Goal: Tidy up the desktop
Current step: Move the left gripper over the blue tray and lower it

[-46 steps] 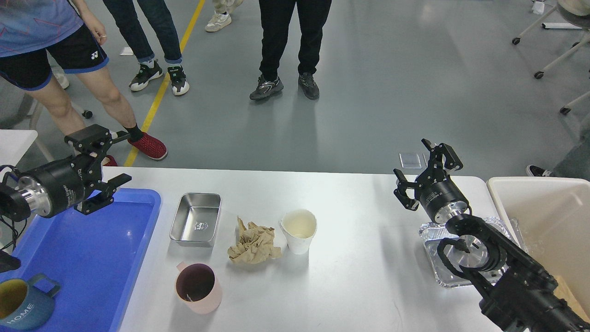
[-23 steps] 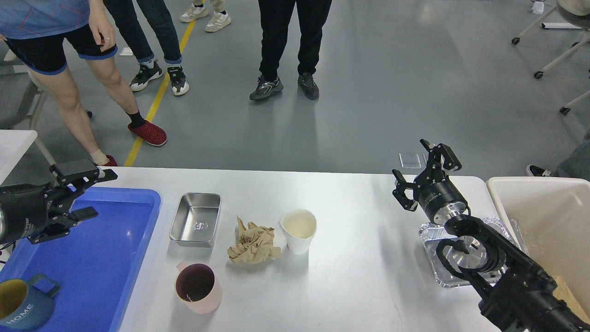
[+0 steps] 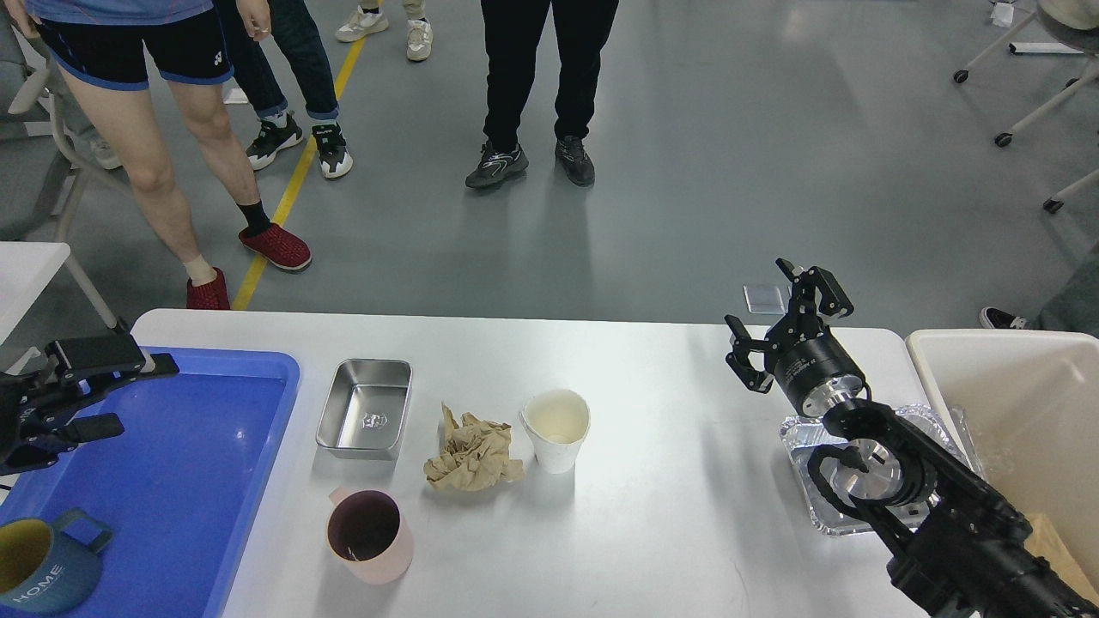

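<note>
The white desktop (image 3: pixel 652 515) holds a steel tray (image 3: pixel 365 407), a crumpled brown paper (image 3: pixel 472 451), a white paper cup (image 3: pixel 556 429), a pink cup (image 3: pixel 369 534) and a foil container (image 3: pixel 816 481) partly under my right arm. My left gripper (image 3: pixel 116 395) is open and empty over the far left of the blue tray (image 3: pixel 189 481). My right gripper (image 3: pixel 777 318) is open and empty above the desktop's far right, near the foil container.
A blue and yellow mug (image 3: pixel 39 566) stands in the blue tray's near corner. A beige bin (image 3: pixel 1022 412) sits at the right edge. Several people stand on the floor beyond the far edge.
My left arm has drawn back to the left, over the blue tray's left side. My right gripper has shifted slightly left. A person at the far left has shifted slightly.
</note>
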Motion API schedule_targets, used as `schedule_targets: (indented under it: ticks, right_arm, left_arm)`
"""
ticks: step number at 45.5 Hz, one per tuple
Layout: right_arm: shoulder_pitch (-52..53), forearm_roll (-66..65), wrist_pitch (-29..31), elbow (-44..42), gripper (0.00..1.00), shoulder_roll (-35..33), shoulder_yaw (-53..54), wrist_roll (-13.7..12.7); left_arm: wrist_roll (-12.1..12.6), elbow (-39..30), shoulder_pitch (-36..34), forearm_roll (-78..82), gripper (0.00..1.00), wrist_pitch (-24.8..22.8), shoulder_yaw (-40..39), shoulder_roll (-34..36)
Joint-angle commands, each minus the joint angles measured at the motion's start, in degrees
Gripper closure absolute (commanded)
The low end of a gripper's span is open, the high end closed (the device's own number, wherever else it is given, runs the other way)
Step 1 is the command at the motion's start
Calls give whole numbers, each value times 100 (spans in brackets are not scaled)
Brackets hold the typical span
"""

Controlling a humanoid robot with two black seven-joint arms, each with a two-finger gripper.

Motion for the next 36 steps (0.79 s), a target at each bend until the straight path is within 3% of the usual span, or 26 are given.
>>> schedule_targets:
  ticks: [1, 14, 36]
  right_arm:
    - [-6, 0, 0, -2, 0, 0, 0, 0]
    - [3, 0, 0, -2, 0, 44, 0, 0]
    - [-14, 0, 0, 25, 0, 53, 0, 0]
  left_arm:
    - [41, 0, 13, 347, 5, -252, 0, 207]
    - [15, 0, -13, 945, 5, -964, -44, 735]
    - [15, 0, -22, 980, 5, -1227, -123, 1104]
